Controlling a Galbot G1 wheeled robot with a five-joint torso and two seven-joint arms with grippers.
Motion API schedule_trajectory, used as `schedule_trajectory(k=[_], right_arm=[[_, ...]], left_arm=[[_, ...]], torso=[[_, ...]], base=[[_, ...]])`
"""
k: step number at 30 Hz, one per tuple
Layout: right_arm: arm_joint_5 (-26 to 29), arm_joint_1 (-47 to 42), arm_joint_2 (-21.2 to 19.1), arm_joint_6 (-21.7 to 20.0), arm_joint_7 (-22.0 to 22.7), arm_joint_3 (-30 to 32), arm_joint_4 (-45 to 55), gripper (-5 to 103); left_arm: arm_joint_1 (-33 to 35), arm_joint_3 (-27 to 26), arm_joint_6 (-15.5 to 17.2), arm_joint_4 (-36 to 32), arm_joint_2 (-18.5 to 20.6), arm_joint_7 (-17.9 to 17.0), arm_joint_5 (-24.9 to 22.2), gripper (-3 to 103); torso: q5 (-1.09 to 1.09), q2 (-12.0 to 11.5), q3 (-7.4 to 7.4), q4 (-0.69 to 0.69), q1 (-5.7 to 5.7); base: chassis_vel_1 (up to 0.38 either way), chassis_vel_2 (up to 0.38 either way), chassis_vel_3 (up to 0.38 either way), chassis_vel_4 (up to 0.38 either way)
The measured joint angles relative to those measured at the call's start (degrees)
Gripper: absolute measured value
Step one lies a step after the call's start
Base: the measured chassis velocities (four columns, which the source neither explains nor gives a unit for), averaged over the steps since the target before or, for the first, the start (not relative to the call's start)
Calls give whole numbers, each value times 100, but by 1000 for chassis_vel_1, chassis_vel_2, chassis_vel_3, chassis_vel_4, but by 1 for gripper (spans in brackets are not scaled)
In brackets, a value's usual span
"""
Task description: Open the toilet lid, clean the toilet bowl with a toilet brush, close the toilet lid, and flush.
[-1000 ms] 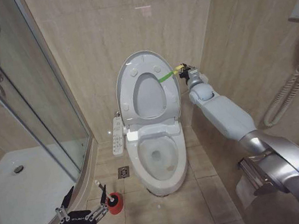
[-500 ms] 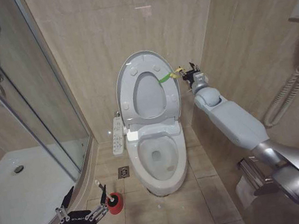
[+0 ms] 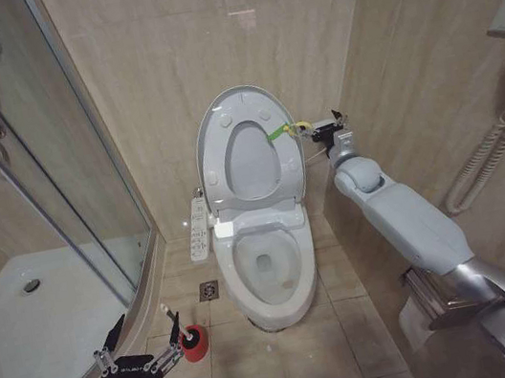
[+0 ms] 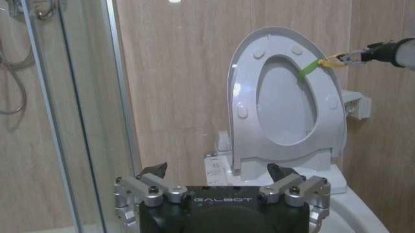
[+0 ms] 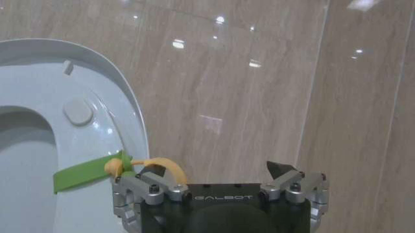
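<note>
Large glossy white oval plastic toilet lid (image 3: 245, 142) standing upright against the beige tiled wall, together with the ring seat, so the white ceramic toilet bowl (image 3: 266, 269) below lies uncovered. Yellow-green band (image 3: 279, 132) tied at the lid's right edge, its yellow loop end still around one finger of the right claw (image 3: 325, 126). Right claw spread apart, grasping nothing, raised at the height of the band, near the lid's edge but apart from it. Left claw (image 3: 138, 360) low near the floor, also spread apart and empty, close to the small red round holder cup (image 3: 194, 343) in which the small toilet brush (image 3: 173, 321) with thin pale stick handle stands, beside the glass shower door (image 3: 58, 183).

Opening step probably finished; brush not yet taken. Brush likely light and stiff, the handle thin and perhaps slippery, so best to pinch it high on the stick, above the cup. Lid probably light but smooth and hinged; the soft band gives a surer hold than the glossy rim.
</note>
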Motion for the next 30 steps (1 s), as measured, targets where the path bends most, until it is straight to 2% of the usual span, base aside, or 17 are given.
schedule_trajectory(k=[11,17,27,30], right_arm=[[100,-778,-430,-69,-22,297,844,100],[140,-1241,-519,-133,-15,531,1293,100],[244,-2310,-704,-211,5,1231,2206,100],[245,-2964,-704,-204,-1,1617,2584,100]], left_arm=[[0,0,0,0,0,0,0,100],[0,0,0,0,0,0,0,100],[0,0,0,0,0,0,0,100],[0,0,0,0,0,0,0,100]], torso=[[-1,0,0,-1,0],[0,0,0,-1,0],[0,0,0,-1,0],[0,0,0,-2,0]], base=[[0,0,0,0],[0,0,0,0],[0,0,0,0],[0,0,0,0]])
